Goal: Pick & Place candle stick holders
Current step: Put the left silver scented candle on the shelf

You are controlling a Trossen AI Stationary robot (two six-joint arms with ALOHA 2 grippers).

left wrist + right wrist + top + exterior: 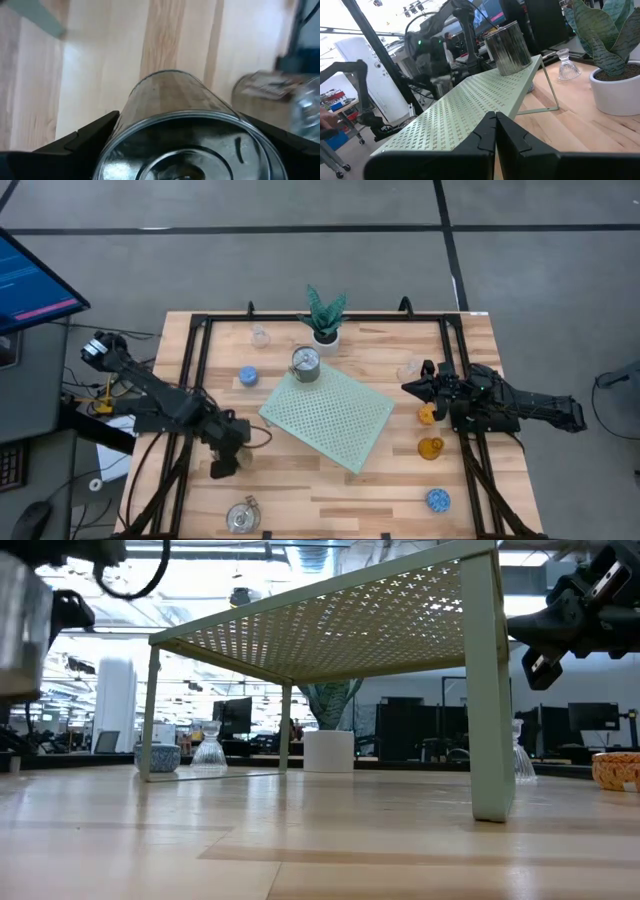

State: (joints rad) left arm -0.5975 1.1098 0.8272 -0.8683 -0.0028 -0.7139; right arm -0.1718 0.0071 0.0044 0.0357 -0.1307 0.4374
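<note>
My left gripper is near the table's left front, closed on a shiny silver candle stick holder. In the low view that holder hangs above the tabletop. A second silver holder stands on the far corner of the pale green perforated mat, which is raised on legs. My right gripper waits shut and level at the table's right side, touching nothing. Blue, clear glass, orange and amber holders stand on the wood. My left gripper pinches the silver holder's round side wall between its two fingers, one on each opposite side. The fingers come steeply from above and run along the holder's wall. The holder is lifted clear of the table, its near end facing the wrist camera.
A green plant in a white pot stands at the far middle. A silver holder sits near the front edge, close to my left gripper, and a blue one sits at the front right. Black frame rails run along both sides.
</note>
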